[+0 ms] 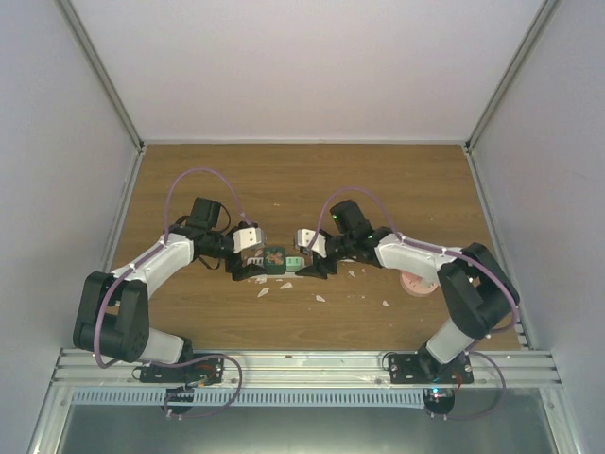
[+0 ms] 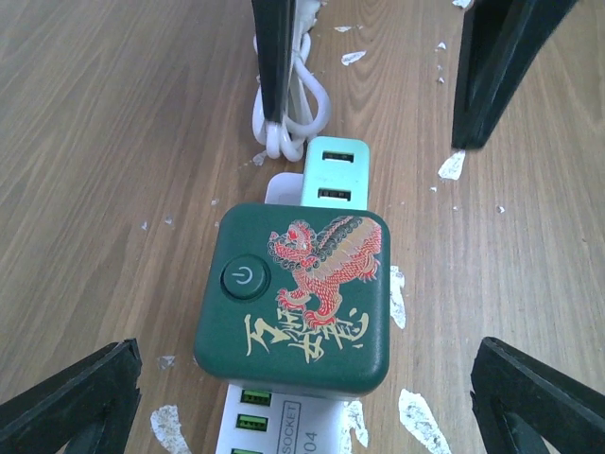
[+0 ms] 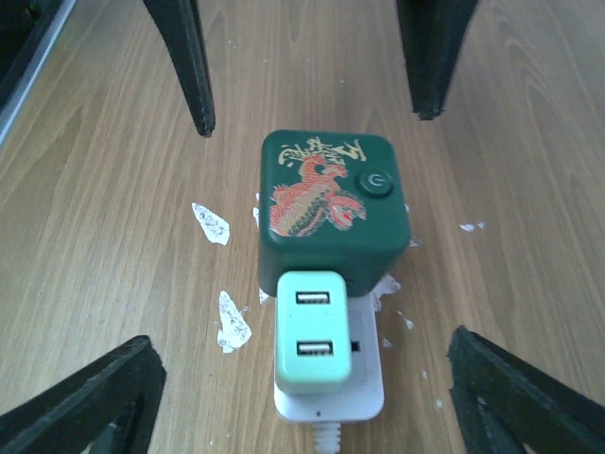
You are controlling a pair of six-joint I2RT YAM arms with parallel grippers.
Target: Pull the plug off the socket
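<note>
"Since the left end effector (image 2: 371,132) and the right end effector (image 3: 314,121) both stand spread wide, gripping nothing, which should take the mint USB plug (image 3: 312,340)?"

"The right, I'd say. That plug sits in the white socket strip (image 3: 369,388) close under its palm, on the centre line between its fingers. The green cube adapter (image 3: 331,203) is just beyond, hard against it as far as I can tell. It should come down, pinch the plug by its two long sides, and pull straight up, no rocking."

"And the left?"

"Mirror image: the cube lies near its palm, the plug past it, the coiled white cord (image 2: 282,142) out by one fingertip. I'd have it pin the strip down, or the whole lot lifts together."

"How are the arms set?"

"Elbows out, forearms angled inward, wrists pitched down, nose to nose over the strip."
</note>
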